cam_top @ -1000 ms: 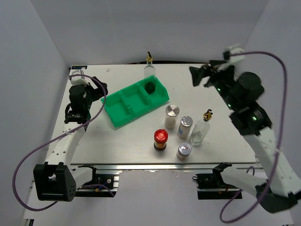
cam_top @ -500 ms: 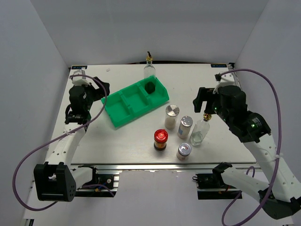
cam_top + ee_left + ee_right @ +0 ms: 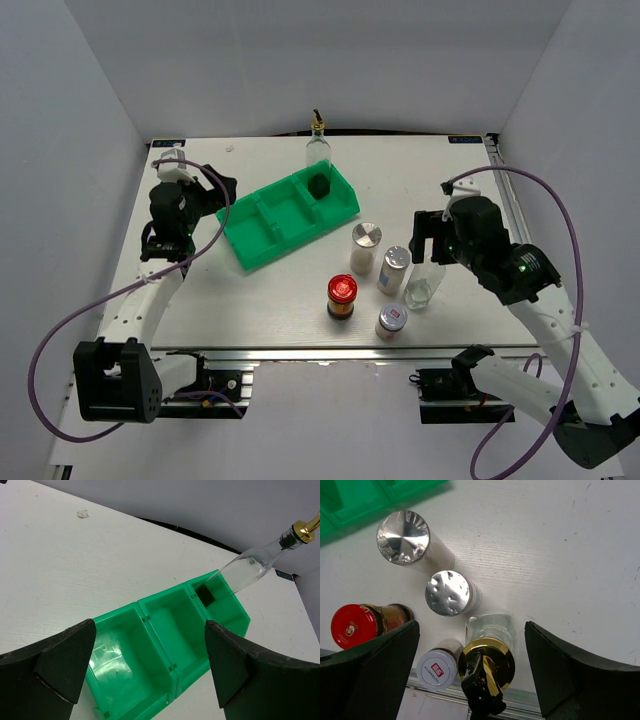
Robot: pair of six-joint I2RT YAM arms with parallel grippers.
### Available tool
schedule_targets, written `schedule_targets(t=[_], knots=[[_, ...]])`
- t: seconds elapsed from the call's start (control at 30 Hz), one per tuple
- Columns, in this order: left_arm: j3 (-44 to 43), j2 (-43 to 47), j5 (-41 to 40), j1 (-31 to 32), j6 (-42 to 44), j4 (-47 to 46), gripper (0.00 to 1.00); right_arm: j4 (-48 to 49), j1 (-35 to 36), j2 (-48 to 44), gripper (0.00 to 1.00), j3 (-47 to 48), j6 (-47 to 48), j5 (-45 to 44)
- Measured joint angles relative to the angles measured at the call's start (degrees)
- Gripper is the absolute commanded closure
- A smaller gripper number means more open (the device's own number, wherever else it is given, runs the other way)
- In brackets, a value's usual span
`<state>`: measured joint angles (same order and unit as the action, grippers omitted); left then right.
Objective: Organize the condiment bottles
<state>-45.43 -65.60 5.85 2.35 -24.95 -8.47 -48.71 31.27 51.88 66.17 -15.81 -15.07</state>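
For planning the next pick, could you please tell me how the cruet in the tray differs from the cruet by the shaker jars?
The tray cruet stands in the green tray's end compartment; the table cruet stands on the table. The tray cruet stands alone; the table cruet is beside shaker jars, under the open right end effector. Both are upright clear glass, gold-topped.

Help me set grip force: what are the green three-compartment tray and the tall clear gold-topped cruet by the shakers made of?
Green tray: likely moulded plastic, glossy. Tall cruet: apparently glass, see-through body; gold pourer top, shiny, probably metal.
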Motion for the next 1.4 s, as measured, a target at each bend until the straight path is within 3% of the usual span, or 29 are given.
schedule_targets(t=[0.53, 0.73, 1.17, 1.2, 1.33, 1.4], knots=[[0.0, -4.2, 0.9, 0.0, 0.0, 0.4, 0.02, 5.9, 0.0, -3.2, 0.28, -8.8, 4.9, -2.5], [0.0, -4.4, 1.1, 0.0, 0.0, 0.5, 0.02, 10.5, 0.0, -7.2, 0.44, -12.3, 6.7, -2.6], [0.0, -4.4, 1.3, 0.0, 0.0, 0.8, 0.02, 14.6, 0.0, -9.8, 0.47, -15.4, 8.4, -2.5], [0.0, -4.4, 1.3, 0.0, 0.0, 0.8, 0.02, 14.5, 0.0, -9.6, 0.49, -15.5, 8.5, -2.5], [0.0, -4.4, 1.3, 0.0, 0.0, 0.8, 0.02, 14.7, 0.0, -9.2, 0.77, -15.5, 8.7, -2.1], [0.0, -4.4, 1.3, 0.0, 0.0, 0.8, 0.02, 14.7, 0.0, -9.3, 0.84, -15.5, 8.7, -2.1]])
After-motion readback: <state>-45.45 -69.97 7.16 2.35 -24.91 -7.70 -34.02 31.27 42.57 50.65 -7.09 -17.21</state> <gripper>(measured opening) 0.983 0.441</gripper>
